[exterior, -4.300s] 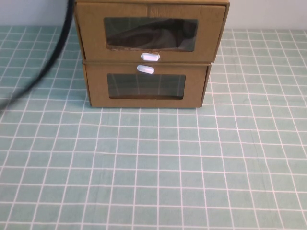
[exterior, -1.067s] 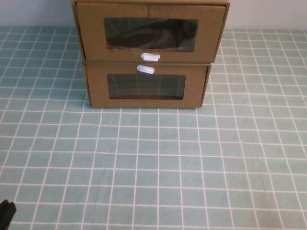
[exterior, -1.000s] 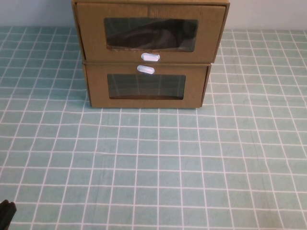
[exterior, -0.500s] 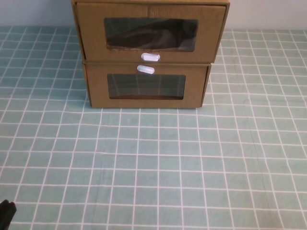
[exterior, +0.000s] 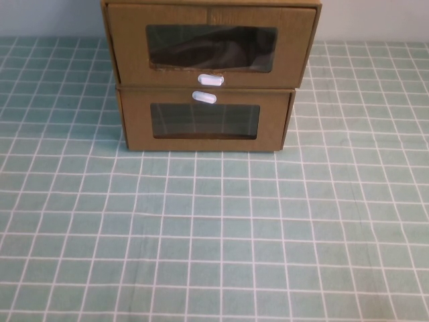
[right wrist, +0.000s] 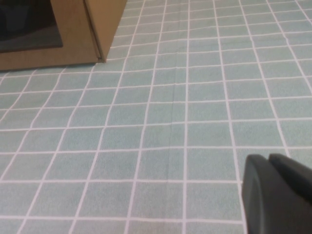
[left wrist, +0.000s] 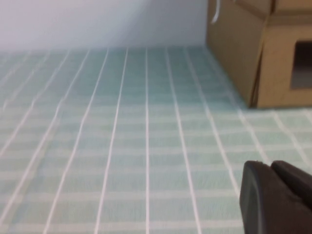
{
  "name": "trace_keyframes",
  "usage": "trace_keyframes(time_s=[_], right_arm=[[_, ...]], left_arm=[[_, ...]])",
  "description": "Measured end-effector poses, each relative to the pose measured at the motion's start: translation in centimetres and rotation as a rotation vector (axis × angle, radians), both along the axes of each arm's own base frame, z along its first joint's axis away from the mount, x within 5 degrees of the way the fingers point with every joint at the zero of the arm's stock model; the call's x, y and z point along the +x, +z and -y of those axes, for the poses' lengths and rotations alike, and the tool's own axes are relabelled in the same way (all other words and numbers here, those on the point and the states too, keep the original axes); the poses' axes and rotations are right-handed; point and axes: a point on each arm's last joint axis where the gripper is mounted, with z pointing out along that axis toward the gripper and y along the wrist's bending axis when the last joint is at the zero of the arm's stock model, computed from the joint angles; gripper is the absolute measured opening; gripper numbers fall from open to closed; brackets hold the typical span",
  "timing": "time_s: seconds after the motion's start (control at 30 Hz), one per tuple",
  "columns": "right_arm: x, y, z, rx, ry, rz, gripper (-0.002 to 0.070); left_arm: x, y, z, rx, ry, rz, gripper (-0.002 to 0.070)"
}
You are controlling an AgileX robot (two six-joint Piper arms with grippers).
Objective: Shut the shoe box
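**High view:** The shoe box [exterior: 211, 47] sits in the upper middle of the frame, stacked on the lower box [exterior: 204, 122], its white tab [exterior: 210, 80] just under the wrinkled window. The dark tip seen in the lower left corner half a second ago is gone, and neither pincer now shows here. The drawer front looks level with its casing, so the closing appears done and the arm looks to have pulled back. The 2 boxes stand touching, at the far edge of the checked surface [exterior: 214, 235]. Everything nearer than them is open cloth, with room on both sides.

**Left wrist view:** The left pincer [left wrist: 271, 170] hangs low over the surface in the lower right of the frame, well apart from the stack. Whether it is wide or narrow cannot be told. The shoe box [left wrist: 292, 6] and the lower box [left wrist: 280, 63] fill the upper right corner. A pale wall closes the far edge.

**Right wrist view:** The right pincer [right wrist: 269, 163] hovers in the lower right of the frame, and how wide it stands cannot be told either. Only the lower box [right wrist: 78, 39] shows, at the upper left. Bare cloth lies between them.
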Motion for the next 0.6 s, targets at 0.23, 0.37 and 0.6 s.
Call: trace_keyframes(time_s=[0.23,0.37,0.6], right_arm=[[0.0,0.0,0.0,0.0,0.0,0.0,-0.0011],[0.0,0.0,0.0,0.0,0.0,0.0,-0.0011],[0.0,0.0,0.0,0.0,0.0,0.0,-0.0011]], left_arm=[[-0.3,-1.4,-0.1,-0.018,0.033,-0.163,-0.0005],[-0.3,-1.4,-0.2,-0.02,0.035,-0.164,-0.0005],[-0.3,-1.4,-0.2,-0.021,0.037,-0.165,-0.0005]])
